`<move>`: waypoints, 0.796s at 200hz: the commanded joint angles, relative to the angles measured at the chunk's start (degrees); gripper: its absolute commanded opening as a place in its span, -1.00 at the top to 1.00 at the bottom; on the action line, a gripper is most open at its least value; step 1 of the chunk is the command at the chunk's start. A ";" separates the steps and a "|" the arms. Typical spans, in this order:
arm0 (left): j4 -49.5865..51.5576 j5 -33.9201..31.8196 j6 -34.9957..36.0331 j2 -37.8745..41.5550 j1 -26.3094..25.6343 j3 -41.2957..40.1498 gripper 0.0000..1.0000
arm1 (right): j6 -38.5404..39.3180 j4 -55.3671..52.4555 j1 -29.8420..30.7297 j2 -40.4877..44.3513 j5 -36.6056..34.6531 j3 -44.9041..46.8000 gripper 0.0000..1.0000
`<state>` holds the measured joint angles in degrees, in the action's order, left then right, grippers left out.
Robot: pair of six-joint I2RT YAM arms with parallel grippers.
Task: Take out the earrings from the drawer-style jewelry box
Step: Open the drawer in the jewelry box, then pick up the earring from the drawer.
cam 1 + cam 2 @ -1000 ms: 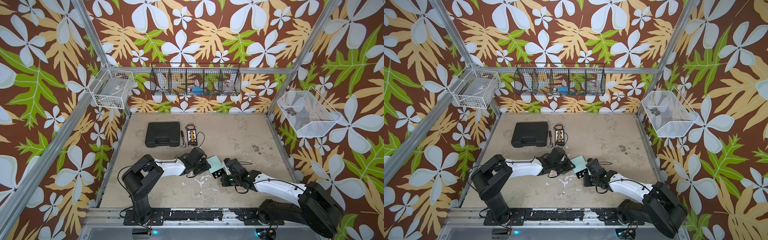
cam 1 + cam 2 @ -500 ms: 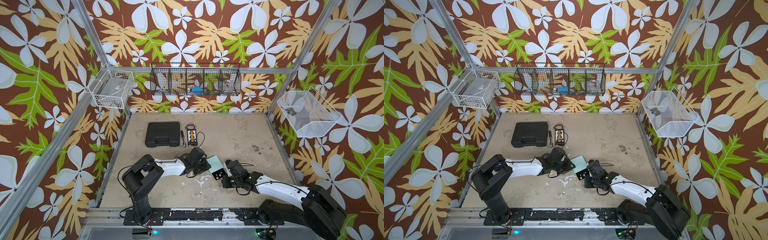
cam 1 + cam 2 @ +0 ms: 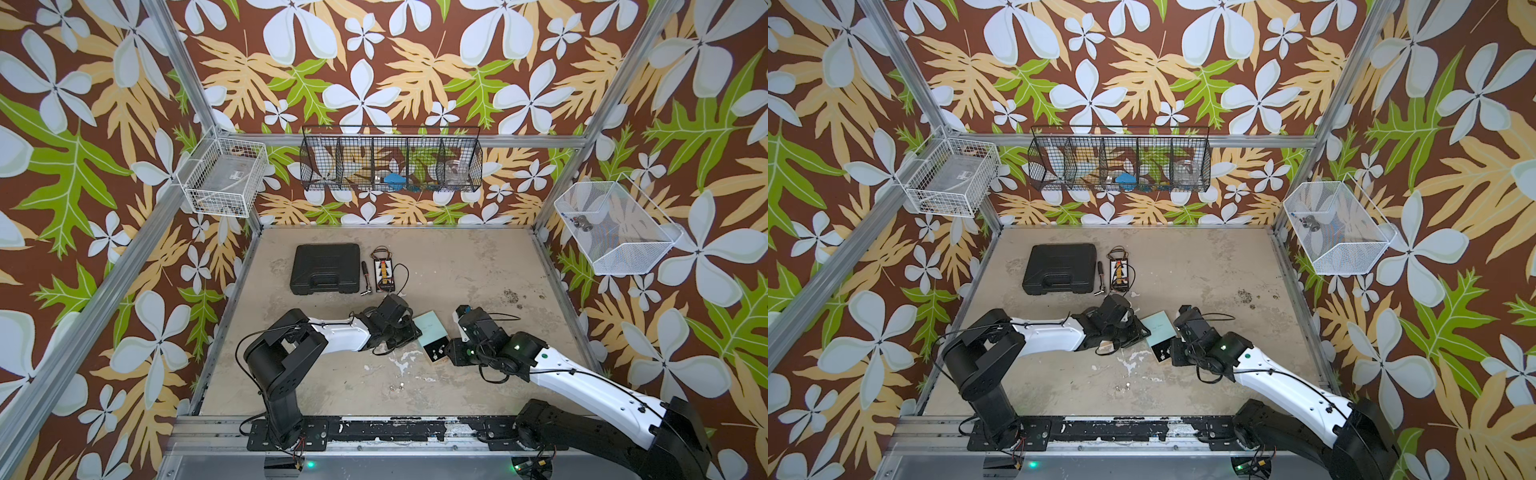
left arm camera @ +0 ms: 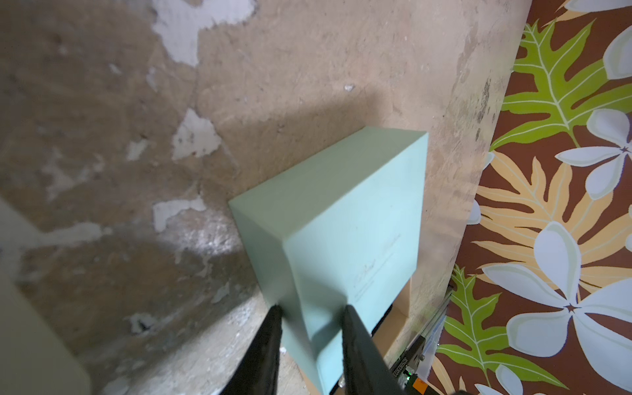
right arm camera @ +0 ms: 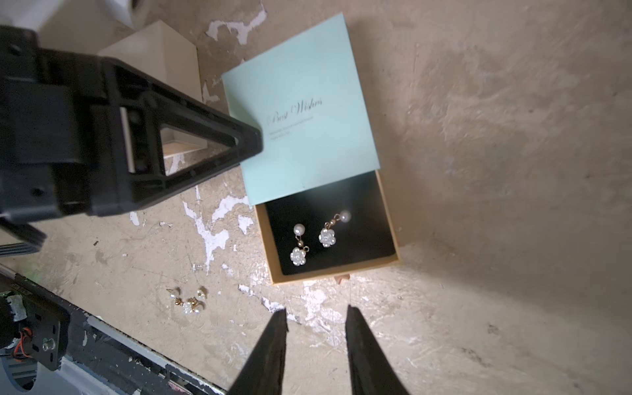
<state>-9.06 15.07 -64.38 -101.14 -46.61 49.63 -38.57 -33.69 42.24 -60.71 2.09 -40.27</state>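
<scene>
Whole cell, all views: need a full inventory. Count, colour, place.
jewelry box: 1, mint sleeve, tan drawer part open, table centre
earrings in drawer: 2, pearl-white, on black lining
earrings on table: small cluster, pearl and gold, count unclear, near front rail
case: 1, black, rear of table, left arm's side
hand tool: 1, dark, beside case
circuit board: 1, wired, beside tool
white wire basket: 1, wall on left arm's side
black wire basket: 1, back wall
white mesh basket: 1, wall on right arm's side
left pincer: black, shut on box sleeve
right pincer: black, open, short of drawer
</scene>
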 commanded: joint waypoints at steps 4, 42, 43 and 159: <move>0.90 0.28 0.66 0.16 0.04 -0.48 0.37 | 2.91 -6.66 1.23 -3.74 -4.60 -4.55 0.37; -0.36 1.00 0.47 0.16 0.03 -1.10 0.37 | 5.23 -8.65 2.73 -13.53 -5.05 -10.11 0.42; -0.35 1.01 0.43 0.16 0.03 -1.15 0.37 | 5.28 -8.66 2.88 -13.68 -5.15 -10.23 0.42; -2.95 2.48 -1.03 -0.19 0.03 -2.15 0.37 | 7.14 -4.30 4.27 -26.33 -3.51 -14.58 0.50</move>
<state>-11.73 16.80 -64.64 -101.06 -46.61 48.21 -31.86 -39.33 46.44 -86.02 -1.50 -54.24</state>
